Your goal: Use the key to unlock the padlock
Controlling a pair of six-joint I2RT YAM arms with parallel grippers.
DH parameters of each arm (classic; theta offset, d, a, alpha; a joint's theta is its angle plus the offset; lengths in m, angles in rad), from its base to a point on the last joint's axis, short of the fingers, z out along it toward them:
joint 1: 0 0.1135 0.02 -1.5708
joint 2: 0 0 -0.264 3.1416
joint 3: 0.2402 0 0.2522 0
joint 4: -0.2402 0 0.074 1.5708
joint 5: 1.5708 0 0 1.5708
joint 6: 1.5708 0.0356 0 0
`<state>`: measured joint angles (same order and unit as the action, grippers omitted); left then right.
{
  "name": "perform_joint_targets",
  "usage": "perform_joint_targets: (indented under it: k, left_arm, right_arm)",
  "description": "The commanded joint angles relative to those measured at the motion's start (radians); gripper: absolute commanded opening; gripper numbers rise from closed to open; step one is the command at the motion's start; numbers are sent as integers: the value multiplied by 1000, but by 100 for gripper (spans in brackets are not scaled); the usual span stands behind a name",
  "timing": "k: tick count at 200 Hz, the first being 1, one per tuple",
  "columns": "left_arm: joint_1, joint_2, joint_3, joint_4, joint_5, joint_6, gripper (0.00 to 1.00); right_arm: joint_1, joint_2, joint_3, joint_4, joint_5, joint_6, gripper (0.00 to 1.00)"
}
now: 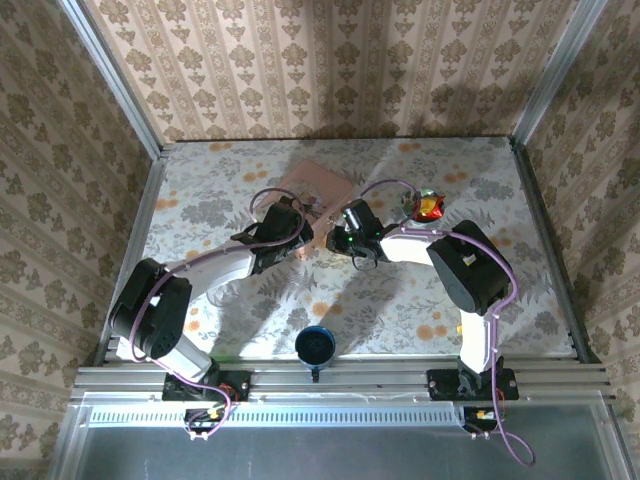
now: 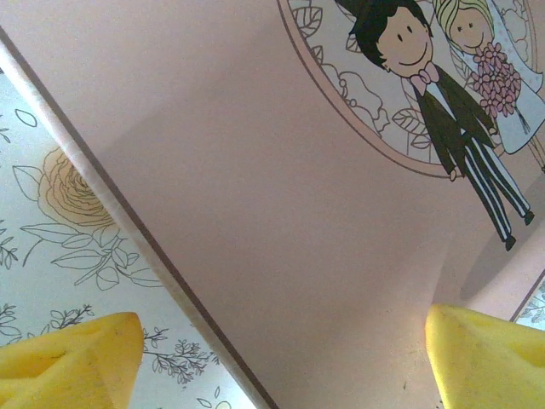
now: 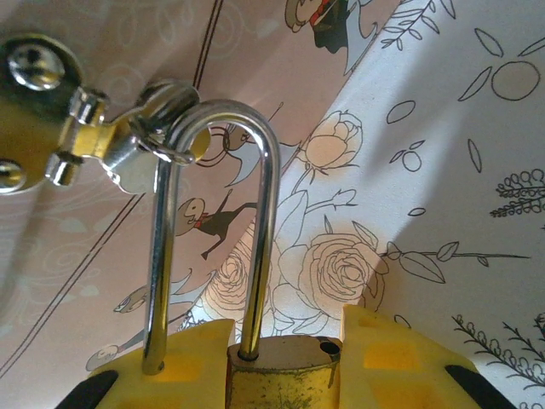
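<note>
Pinching padlock [image 3: 281, 379] in near-closed right gripper [image 3: 283, 345], shackle [image 3: 266, 179] through hasp [image 3: 128, 149] at 11 o'clock, steadying for key; hovering above pink box's edge with wide-open empty left gripper [image 2: 281, 358]

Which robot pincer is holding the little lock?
The right pincer: its yellow fingers squeeze the brass padlock by its body. The left pincer is spread wide above the pink box, gripping nothing.
</note>
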<state>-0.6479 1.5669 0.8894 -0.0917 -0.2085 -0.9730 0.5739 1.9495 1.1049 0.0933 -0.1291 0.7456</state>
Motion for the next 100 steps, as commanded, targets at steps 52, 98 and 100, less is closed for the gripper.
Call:
perform_joint_targets:
  k: [52,98,100]
  left_arm:
    - [-9,26,-55,-122,17,2,83]
    - [-7,23,-59,-123,11,2,82]
    - [-6,24,-59,-123,12,2,82]
  right_arm:
    - [-53,-12,74,59,15,43,3]
    - [-59,-34,99,43,-20,-97,7]
    - [-59,-36,101,40,-20,-106,7]
